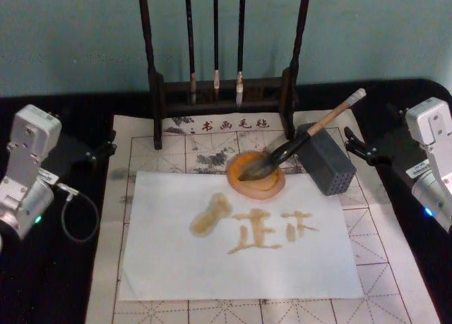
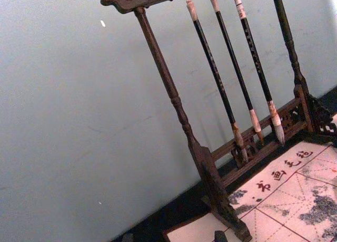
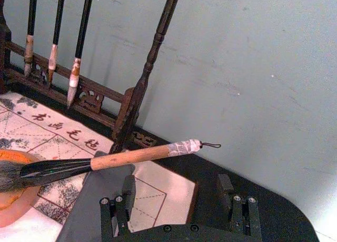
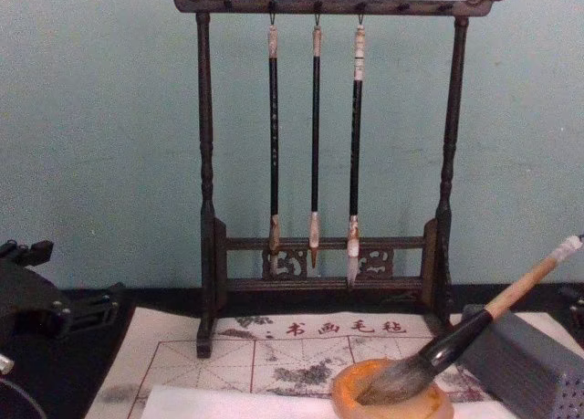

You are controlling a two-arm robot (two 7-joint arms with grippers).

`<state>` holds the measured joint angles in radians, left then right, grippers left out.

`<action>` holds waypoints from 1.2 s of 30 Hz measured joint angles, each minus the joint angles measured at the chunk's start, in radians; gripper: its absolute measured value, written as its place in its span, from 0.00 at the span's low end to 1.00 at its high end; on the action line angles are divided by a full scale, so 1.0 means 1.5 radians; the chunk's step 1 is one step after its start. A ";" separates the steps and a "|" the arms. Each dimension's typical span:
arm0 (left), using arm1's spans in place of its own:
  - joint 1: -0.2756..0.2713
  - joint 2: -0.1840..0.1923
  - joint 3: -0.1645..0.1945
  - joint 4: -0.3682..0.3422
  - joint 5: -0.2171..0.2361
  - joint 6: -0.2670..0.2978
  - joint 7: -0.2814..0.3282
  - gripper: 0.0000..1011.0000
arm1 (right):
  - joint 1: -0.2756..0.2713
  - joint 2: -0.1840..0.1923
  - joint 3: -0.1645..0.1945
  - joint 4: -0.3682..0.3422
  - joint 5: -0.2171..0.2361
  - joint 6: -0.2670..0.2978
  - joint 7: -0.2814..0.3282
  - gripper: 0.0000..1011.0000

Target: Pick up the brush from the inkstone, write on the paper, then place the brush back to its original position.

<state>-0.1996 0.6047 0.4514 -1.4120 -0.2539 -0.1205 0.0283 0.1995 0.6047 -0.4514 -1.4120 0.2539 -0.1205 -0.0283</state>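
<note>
Your brush (image 1: 304,137) rests bristles in the inkstone (image 1: 256,174) at the paper (image 1: 212,267) sheet's far edge, handle on the grey block (image 1: 326,162). Right gripper (image 3: 176,188) gapes empty to the right of it; back off without clipping the handle. Left gripper (image 1: 106,149), worktop's left edge: open, empty

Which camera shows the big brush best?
The head view: the whole brush lies tuft in the inkstone, handle propped on the grey block. Chest view shows it side-on; right wrist view crops the tuft.

White arms (image 1: 28,162), black fingers (image 3: 128,192) (silver screws), grey cable (image 1: 68,222)
</note>
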 joint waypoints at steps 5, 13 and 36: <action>0.000 0.000 0.000 0.000 0.000 0.000 0.000 0.99 | 0.000 0.000 0.000 0.000 0.000 0.000 0.000 0.99; 0.000 0.000 0.000 0.000 0.000 0.000 0.000 0.99 | 0.000 0.000 0.000 0.000 0.000 0.000 0.000 0.99; 0.000 0.000 0.000 0.000 0.000 0.000 0.000 0.99 | 0.000 0.000 0.000 0.000 0.000 0.000 0.000 0.99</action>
<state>-0.1995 0.6047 0.4514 -1.4120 -0.2539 -0.1205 0.0283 0.1995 0.6047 -0.4514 -1.4119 0.2539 -0.1205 -0.0282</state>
